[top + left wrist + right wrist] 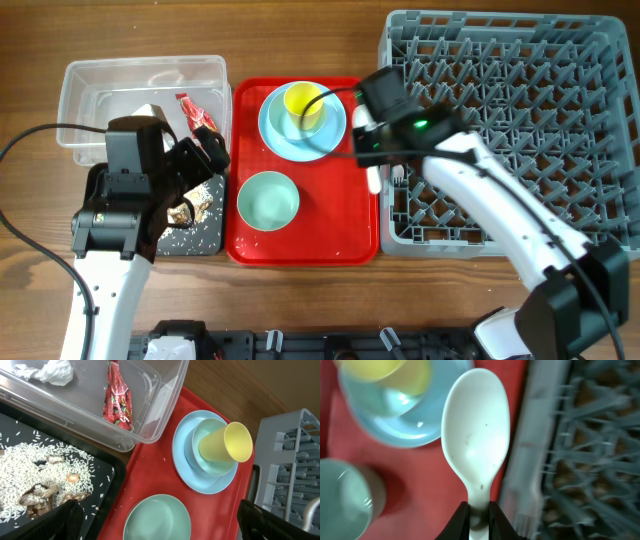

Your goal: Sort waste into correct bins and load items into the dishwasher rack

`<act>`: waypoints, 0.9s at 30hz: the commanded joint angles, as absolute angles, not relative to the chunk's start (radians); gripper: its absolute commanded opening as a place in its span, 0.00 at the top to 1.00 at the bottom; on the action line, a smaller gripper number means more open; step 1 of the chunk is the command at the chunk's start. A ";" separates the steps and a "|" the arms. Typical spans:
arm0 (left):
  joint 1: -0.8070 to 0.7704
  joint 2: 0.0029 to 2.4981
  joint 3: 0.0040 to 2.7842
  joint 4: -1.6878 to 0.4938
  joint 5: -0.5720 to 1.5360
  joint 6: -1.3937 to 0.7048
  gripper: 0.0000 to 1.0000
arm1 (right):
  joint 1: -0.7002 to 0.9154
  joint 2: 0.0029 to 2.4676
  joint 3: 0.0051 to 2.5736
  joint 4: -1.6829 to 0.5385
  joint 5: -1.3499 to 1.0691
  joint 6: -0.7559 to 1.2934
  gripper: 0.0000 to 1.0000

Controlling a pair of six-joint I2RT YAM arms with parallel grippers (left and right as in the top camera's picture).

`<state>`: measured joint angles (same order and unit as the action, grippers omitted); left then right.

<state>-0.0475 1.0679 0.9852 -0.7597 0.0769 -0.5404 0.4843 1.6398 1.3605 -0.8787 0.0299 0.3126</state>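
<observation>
The white spoon (475, 435) is held clear of the tabletop (300, 40). Its handle is pinched between the closed fingers of the right hand (479, 516), and its scoop faces the wrist camera. It hangs over the right rim of the red tray (300, 250), just beside the dishwasher rack (520, 120), which fills the right side up to the far edge. Blurred white fork (524, 522) tines show against the rack's left wall. On the red tray, at the middle of the tabletop, the light blue plate (187, 467) lies toward the far edge with the yellow cup (227, 442) in a pale blue bowl on it. The pale blue-green bowl (157, 520) sits alone toward the near edge. At the far left corner the clear tub (160, 420) holds the red-and-white wrapper (117, 397) and the crumpled tissue (47, 371). Just nearside of the tub, the black tray (107, 477) carries the brownish food scraps (40, 496) among scattered white rice grains (30, 460). The left hand (157, 510) hovers near the far end of the black tray, with its fingers (67, 520) spread wide and nothing between them.
</observation>
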 commanded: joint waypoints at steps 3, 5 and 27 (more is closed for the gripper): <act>-0.042 1.070 0.994 -0.757 0.082 -0.540 0.00 | 0.300 1.627 1.372 -0.891 0.017 0.314 0.96; -0.042 1.070 0.994 -0.757 0.082 -0.540 0.00 | 0.290 1.629 1.353 -0.883 0.025 0.315 0.96; -0.042 1.070 0.994 -0.757 0.082 -0.540 0.00 | 0.379 1.581 1.366 -0.702 -0.565 0.261 0.66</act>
